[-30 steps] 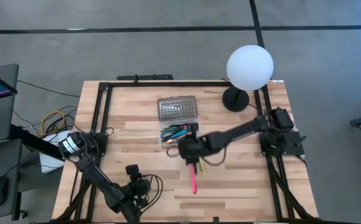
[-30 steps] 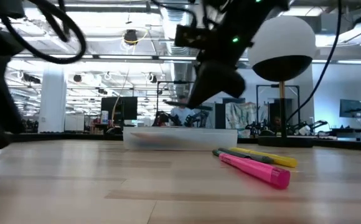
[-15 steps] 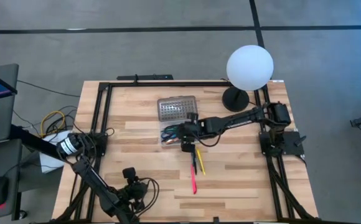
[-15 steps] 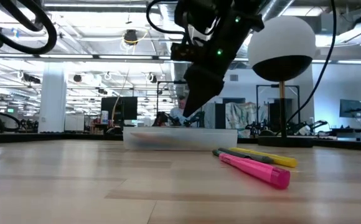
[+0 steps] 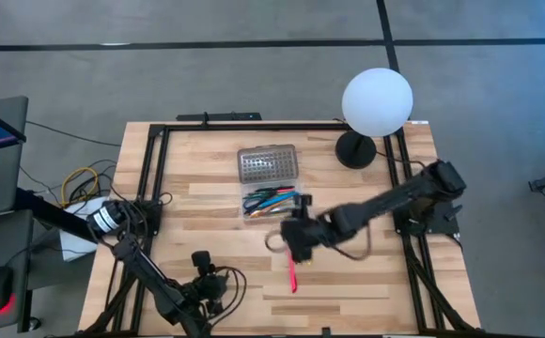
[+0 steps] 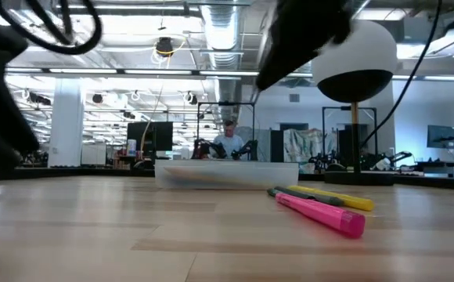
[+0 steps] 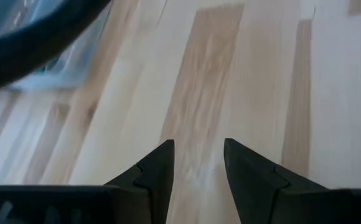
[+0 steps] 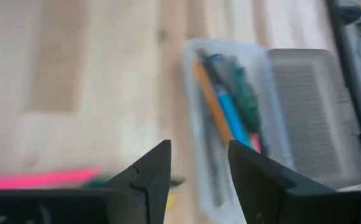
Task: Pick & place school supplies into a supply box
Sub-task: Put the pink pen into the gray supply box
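The supply box [image 5: 271, 202] lies open mid-table with several coloured pens inside [image 8: 224, 115]. Its grey gridded lid [image 5: 269, 163] is folded back on the far side. A pink marker [image 5: 291, 273] and a yellow pen [image 6: 333, 199] lie flat on the wood near the box, with a dark green one between them [image 6: 305, 194]. My right gripper [image 5: 299, 240] hovers open above these loose pens, on the near side of the box, with nothing between its fingers [image 8: 198, 163]. My left gripper [image 5: 207, 284] waits open near the table's front edge [image 7: 198, 155].
A lamp with a white globe [image 5: 377, 101] and a black base [image 5: 355, 150] stands at the far right. Black frame rails [image 5: 156, 169] border the table. Bare wood lies left of the box and near the front right.
My right gripper went toward the far edge and dipped its fingers into the supply box. It then rose and came back toward the near edge, over the loose pens. The pink marker and yellow pen have stayed in place.
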